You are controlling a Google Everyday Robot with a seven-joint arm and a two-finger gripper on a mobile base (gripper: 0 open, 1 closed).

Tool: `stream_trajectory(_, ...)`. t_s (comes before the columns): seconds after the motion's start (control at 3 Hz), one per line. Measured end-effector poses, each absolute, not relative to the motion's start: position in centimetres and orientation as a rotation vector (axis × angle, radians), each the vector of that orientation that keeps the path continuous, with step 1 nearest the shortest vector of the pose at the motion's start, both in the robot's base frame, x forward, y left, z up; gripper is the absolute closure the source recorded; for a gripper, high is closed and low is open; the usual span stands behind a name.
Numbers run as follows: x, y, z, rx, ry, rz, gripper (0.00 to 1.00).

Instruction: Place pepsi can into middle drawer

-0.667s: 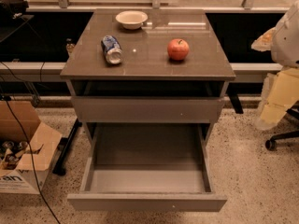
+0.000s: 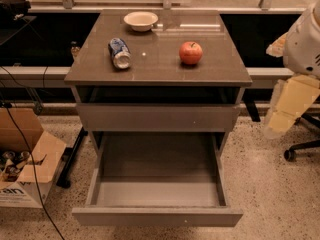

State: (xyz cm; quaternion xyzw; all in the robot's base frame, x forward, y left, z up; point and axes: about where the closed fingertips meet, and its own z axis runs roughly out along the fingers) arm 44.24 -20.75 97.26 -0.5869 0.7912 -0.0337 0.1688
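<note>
Sideways pepsi can (image 2: 119, 52) on cabinet (image 2: 160, 70), middle drawer (image 2: 157, 216) open, pincer (image 2: 278, 124) right

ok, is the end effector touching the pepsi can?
Apart. The camera view shows the end effector right of the cabinet, while the pepsi can lies on the tabletop at left, the apple between them.

1 camera looks down from above and in front of the cabinet (image 2: 160, 69), fairly near, facing its front. The open middle drawer (image 2: 157, 216) fills the lower centre. The gripper (image 2: 280, 121) hangs at the right edge of the frame.
</note>
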Motion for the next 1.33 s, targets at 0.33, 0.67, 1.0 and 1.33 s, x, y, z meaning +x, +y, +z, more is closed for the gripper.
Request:
stream_trajectory(0.33,44.6,-18.4,96.8,-1.592,2.224,-0.029,0.0)
stream_trajectory(0.67,45.8,-15.1,96.8,-1.558,2.16,0.055,0.0)
stream_trajectory(1.0,47.3,-12.0,97.1,-1.535,2.088,0.124,0.0)
stream_trajectory(1.33,52.5,-7.2,97.0,-1.526,1.978,0.234,0.0)
